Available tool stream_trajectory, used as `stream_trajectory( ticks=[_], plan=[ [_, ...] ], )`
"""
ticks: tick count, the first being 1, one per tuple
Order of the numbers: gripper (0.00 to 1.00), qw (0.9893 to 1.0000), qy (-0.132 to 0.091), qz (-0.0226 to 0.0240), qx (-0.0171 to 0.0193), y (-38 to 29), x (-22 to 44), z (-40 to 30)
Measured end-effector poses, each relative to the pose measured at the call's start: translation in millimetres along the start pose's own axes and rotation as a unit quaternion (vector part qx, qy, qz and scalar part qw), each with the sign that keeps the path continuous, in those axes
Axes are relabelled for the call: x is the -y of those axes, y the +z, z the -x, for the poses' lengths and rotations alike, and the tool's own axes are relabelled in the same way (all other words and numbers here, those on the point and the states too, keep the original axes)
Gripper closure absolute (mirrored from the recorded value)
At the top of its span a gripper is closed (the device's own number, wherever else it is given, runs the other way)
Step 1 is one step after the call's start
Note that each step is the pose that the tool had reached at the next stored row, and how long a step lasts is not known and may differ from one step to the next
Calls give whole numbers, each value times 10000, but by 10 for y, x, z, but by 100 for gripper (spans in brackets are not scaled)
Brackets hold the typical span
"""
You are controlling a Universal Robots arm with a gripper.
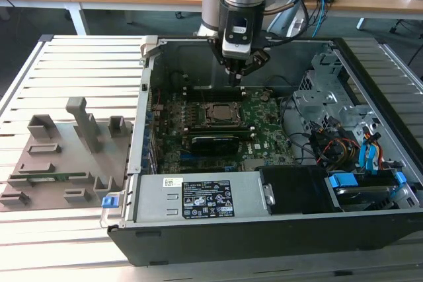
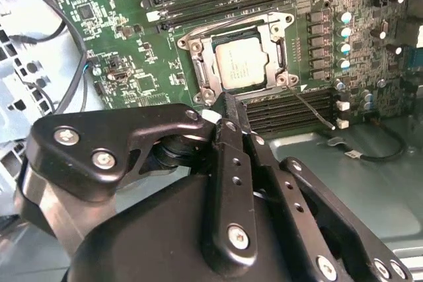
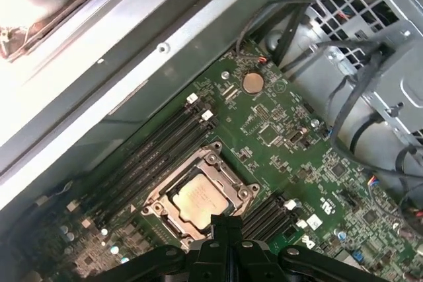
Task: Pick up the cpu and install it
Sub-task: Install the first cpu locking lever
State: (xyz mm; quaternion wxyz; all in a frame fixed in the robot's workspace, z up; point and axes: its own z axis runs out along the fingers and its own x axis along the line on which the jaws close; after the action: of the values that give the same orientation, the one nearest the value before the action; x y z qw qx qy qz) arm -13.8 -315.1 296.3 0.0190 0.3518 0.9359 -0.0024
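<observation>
The cpu lies flat in the socket frame on the green motherboard inside the open computer case, silvery top up, with the metal bracket around its edges. The gripper hangs above the board with its two black fingers pressed together to a narrow tip and nothing between them. In the exterior view the tip is clear of the cpu, raised above it and toward the case's far wall; in both wrist views the tip appears just beside the socket frame's edge, not over the chip's middle.
</observation>
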Motion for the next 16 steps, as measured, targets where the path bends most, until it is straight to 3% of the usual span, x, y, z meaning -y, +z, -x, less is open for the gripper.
stream_trajectory(
  ticks=[3, 7, 12, 16],
  plan=[
    [89, 9996, -279, 10, -2, 0, 0, 0],
    [89, 9982, -604, 22, -5, 0, 0, 0],
    [89, 9949, -1007, 37, -9, 0, 0, 0],
    [89, 9909, -1343, 50, -12, 0, 0, 0]
  ],
)
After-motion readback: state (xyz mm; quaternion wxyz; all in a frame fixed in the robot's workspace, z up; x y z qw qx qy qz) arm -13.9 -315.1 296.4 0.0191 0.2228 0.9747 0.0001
